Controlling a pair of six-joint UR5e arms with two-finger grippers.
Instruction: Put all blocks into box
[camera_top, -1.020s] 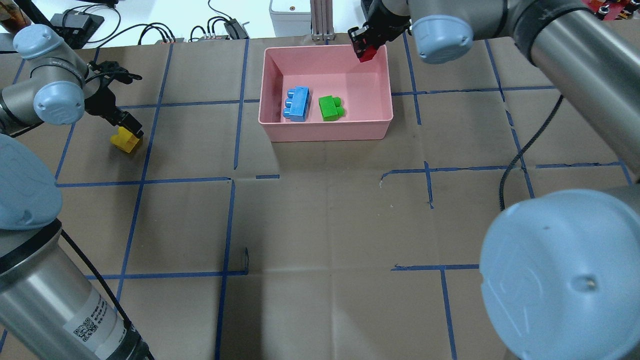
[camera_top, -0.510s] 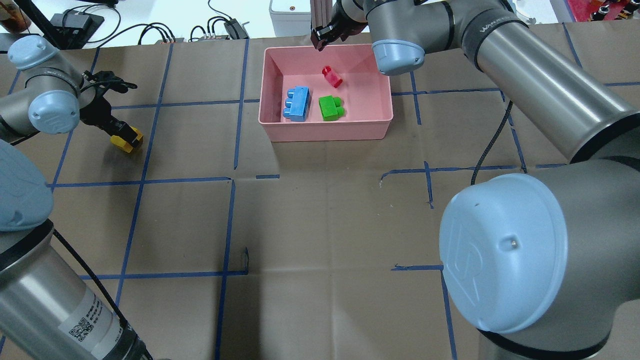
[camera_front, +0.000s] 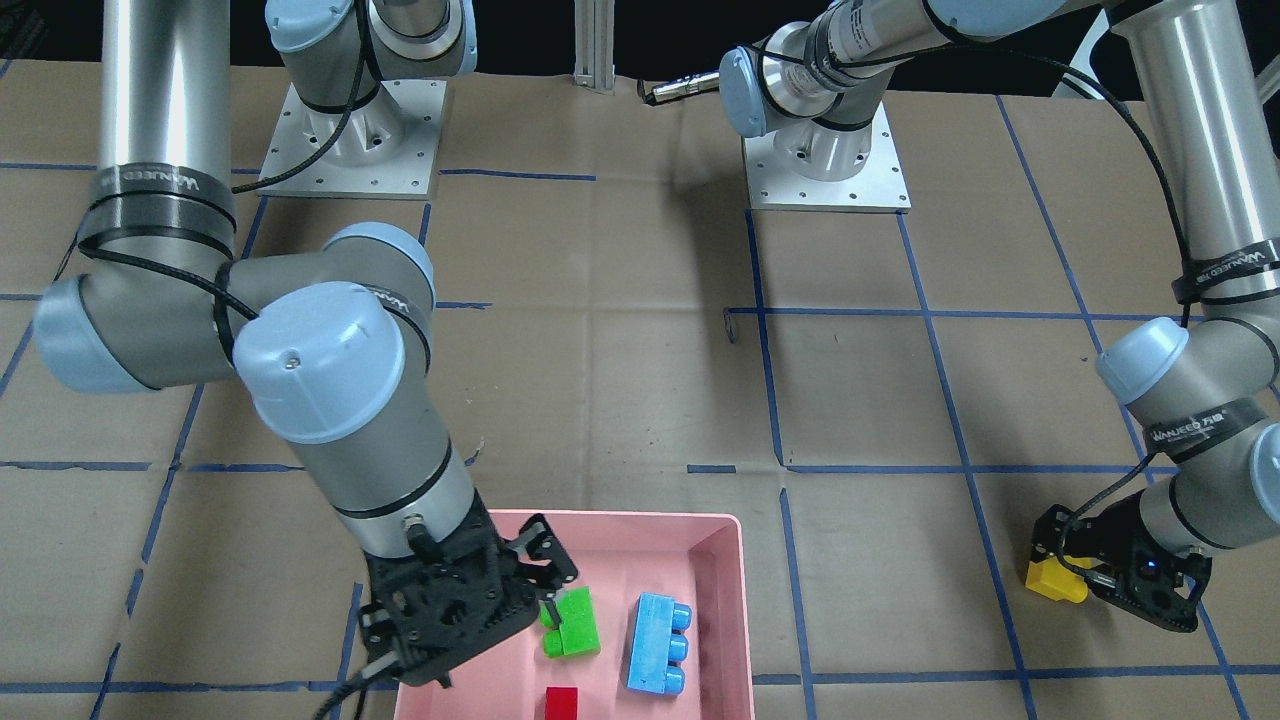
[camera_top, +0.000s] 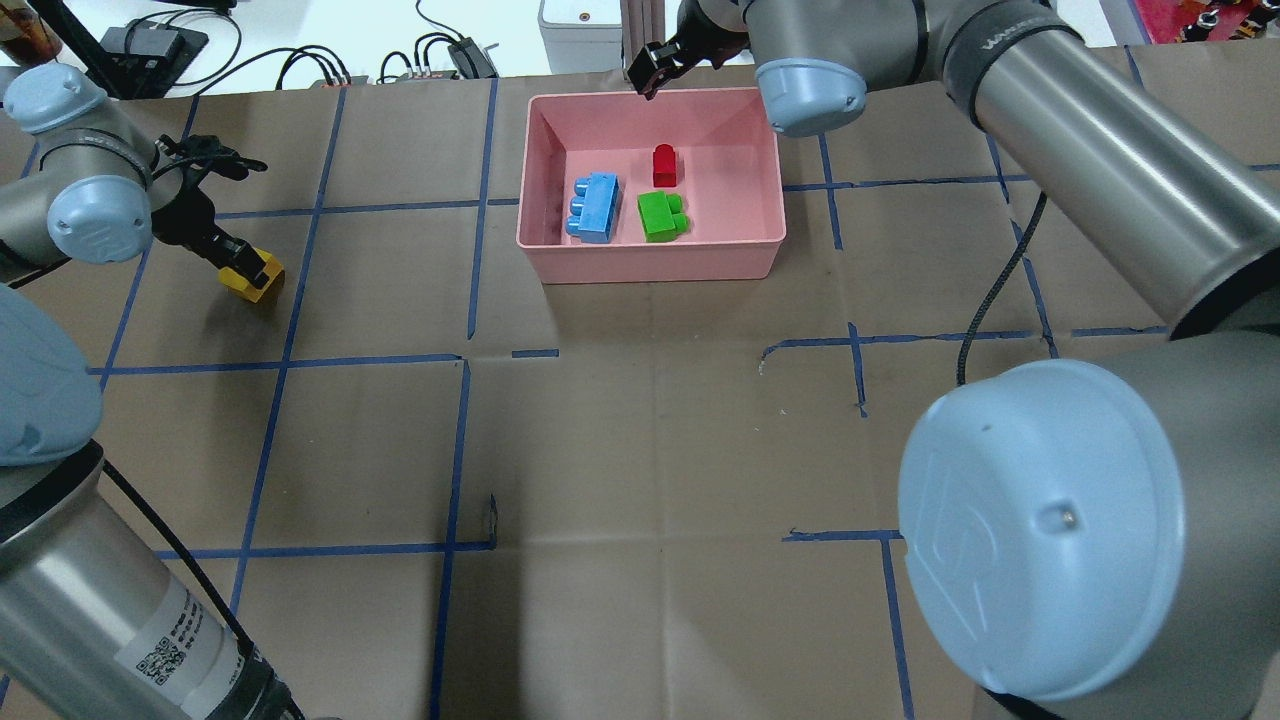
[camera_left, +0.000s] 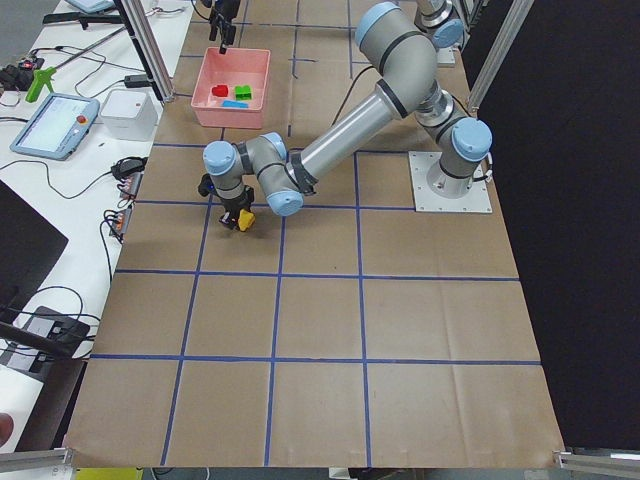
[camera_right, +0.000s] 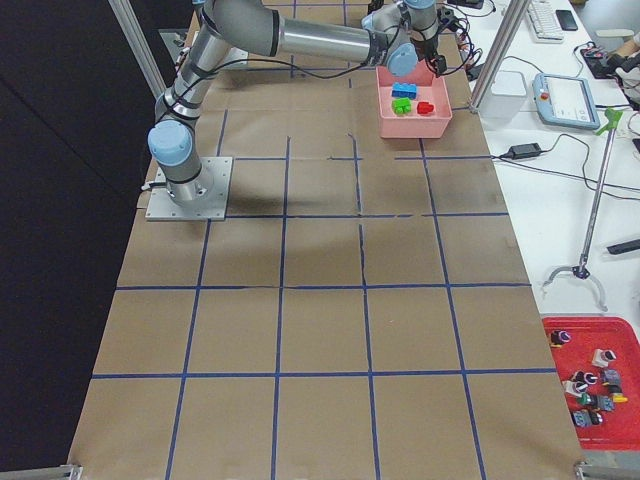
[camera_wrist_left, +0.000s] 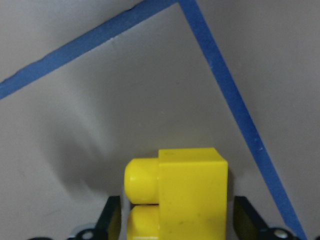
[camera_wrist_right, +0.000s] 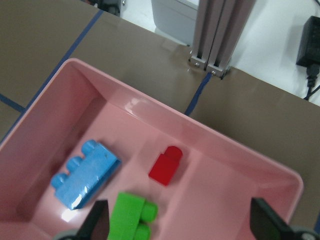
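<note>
The pink box (camera_top: 650, 262) stands at the table's far middle. In it lie the light blue block (camera_top: 593, 207), the green block (camera_top: 661, 215) and the small red block (camera_top: 663, 165); they also show in the right wrist view, blue (camera_wrist_right: 85, 175), green (camera_wrist_right: 131, 217) and red (camera_wrist_right: 166, 166). My right gripper (camera_top: 655, 65) is open and empty above the box's far rim. The yellow block (camera_top: 250, 282) lies on the table at the far left. My left gripper (camera_top: 248, 268) is down around it, with its fingers (camera_wrist_left: 112, 220) close on either side and narrow gaps showing.
Cables and power bricks (camera_top: 440, 55), a white case (camera_top: 575, 25) and an aluminium post (camera_top: 640, 40) stand just beyond the table's far edge, behind the box. Blue tape lines grid the brown table. A red parts tray (camera_right: 590, 375) sits off the table.
My right gripper let go of the red block, which dropped into the box and settled; the gripper moved left along the far rim. My left gripper sank lower around the yellow block.
</note>
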